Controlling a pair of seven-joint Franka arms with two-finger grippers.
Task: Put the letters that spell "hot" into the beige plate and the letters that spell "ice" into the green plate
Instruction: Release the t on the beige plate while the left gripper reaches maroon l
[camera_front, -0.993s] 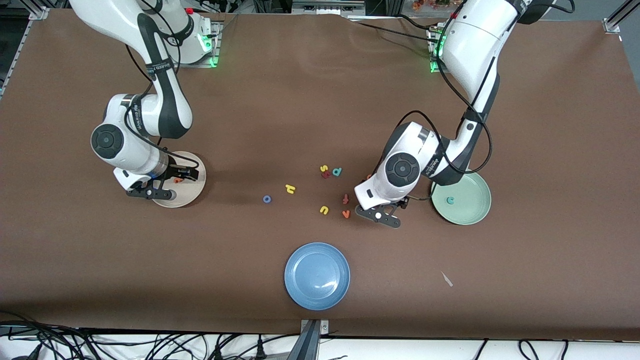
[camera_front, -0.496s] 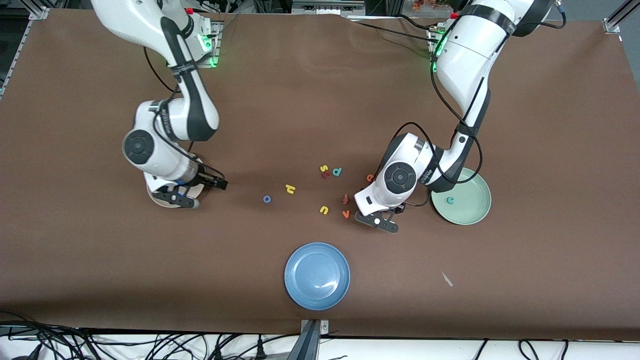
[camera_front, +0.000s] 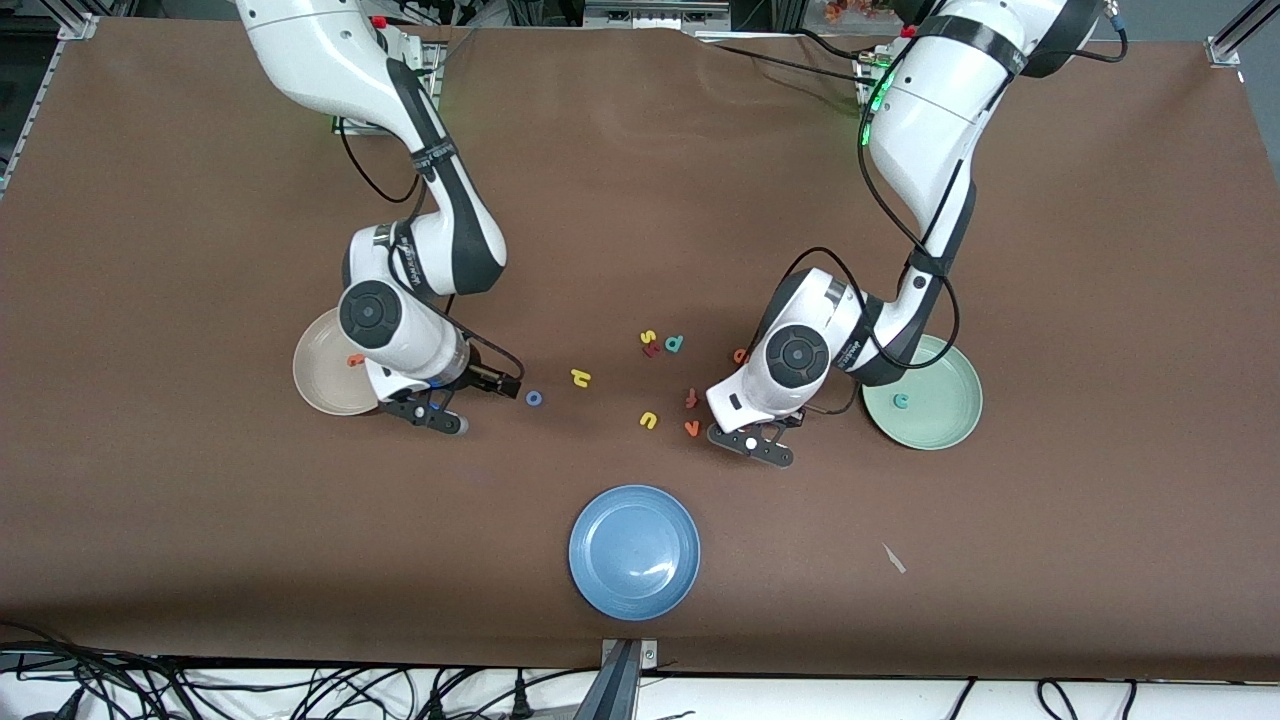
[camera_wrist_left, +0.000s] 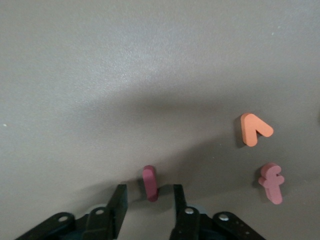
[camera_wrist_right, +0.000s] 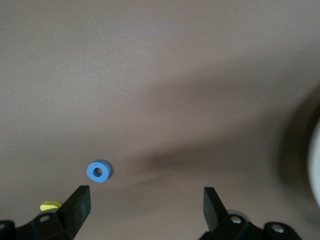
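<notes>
The dark red i (camera_wrist_left: 150, 183) stands on edge on the table between the fingers of my left gripper (camera_wrist_left: 148, 190), which is low over it, with a narrow gap on each side; in the front view the left gripper (camera_front: 752, 440) hides it. My right gripper (camera_front: 470, 402) hangs wide open over bare table between the beige plate (camera_front: 318, 388) and the blue o (camera_front: 534, 398). In the right wrist view the blue o (camera_wrist_right: 98, 171) lies just ahead of one finger of the right gripper (camera_wrist_right: 146, 195). The orange t (camera_front: 354, 360) lies in the beige plate. The teal c (camera_front: 901, 401) lies in the green plate (camera_front: 940, 425). The yellow h (camera_front: 580, 377) and the orange e (camera_front: 740, 355) lie on the table.
An orange v (camera_wrist_left: 255, 130) and a salmon cross-shaped t (camera_wrist_left: 272, 182) lie close to the left gripper. A yellow u (camera_front: 648, 420), a teal d (camera_front: 675, 343) and a yellow s (camera_front: 648, 337) lie mid-table. A blue plate (camera_front: 634, 551) sits nearest the front camera.
My right arm has swung from over the beige plate toward the blue o, leaving the orange t in the plate. My left gripper's fingers have narrowed around the i.
</notes>
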